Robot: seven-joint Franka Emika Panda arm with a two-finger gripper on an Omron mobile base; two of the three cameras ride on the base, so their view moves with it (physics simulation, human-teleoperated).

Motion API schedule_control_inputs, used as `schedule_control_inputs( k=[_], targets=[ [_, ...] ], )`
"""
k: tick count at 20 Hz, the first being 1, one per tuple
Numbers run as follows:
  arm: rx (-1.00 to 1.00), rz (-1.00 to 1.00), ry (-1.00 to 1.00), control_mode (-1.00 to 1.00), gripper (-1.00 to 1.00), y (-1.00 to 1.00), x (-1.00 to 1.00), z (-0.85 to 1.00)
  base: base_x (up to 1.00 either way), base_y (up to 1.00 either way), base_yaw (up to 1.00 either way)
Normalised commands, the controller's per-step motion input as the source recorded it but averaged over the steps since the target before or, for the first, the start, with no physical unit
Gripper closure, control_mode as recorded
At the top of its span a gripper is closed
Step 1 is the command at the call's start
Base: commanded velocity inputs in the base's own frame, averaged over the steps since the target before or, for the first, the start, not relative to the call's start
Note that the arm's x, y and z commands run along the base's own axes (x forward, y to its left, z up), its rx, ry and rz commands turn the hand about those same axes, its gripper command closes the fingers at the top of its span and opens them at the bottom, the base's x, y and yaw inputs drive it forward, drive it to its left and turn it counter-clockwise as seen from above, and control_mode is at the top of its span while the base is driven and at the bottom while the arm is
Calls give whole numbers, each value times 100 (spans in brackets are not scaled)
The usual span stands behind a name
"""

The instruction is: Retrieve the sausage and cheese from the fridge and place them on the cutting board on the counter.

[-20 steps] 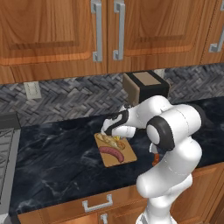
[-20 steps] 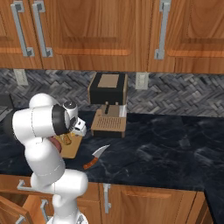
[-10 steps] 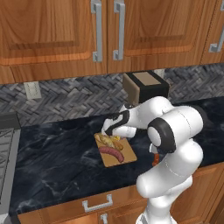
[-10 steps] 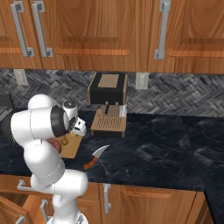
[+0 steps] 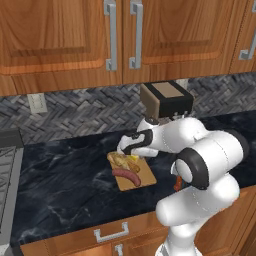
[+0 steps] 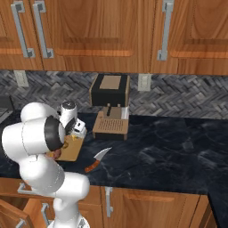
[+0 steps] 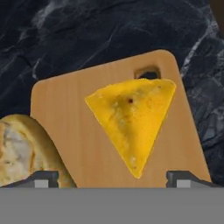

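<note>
Cheese (image 7: 133, 122) lies flat on the cutting board (image 7: 65, 122) — beyond the open hand's (image 7: 112, 177) fingertips.

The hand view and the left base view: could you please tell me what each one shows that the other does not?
Hand view alone: the handle hole in the cutting board and the triangular shape of the cheese, lying free beyond the spread fingertips. Left base view alone: the sausage on the board's near side, the coffee machine and the cabinets. Shared: board, cheese, the pale bread and the dark counter.
</note>
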Motion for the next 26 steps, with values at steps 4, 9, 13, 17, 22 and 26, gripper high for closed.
schedule_control_inputs(
  k=[4,9,13,17,22,26],
  targets=[
    [0,0,-1,-100,-100,0,-64,71,0,0,0],
    [0,0,-1,-100,-100,-7,-81,59,0,0,0],
    [0,6,-9,-100,-100,-2,-100,59,0,0,0],
    [-2,12,-15,-100,-100,-1,-100,59,0,0,0],
    [-5,8,-22,-100,-100,-1,-100,41,0,0,0],
    [-1,1,-35,-100,-100,-18,-100,22,0,0,0]
  ],
)
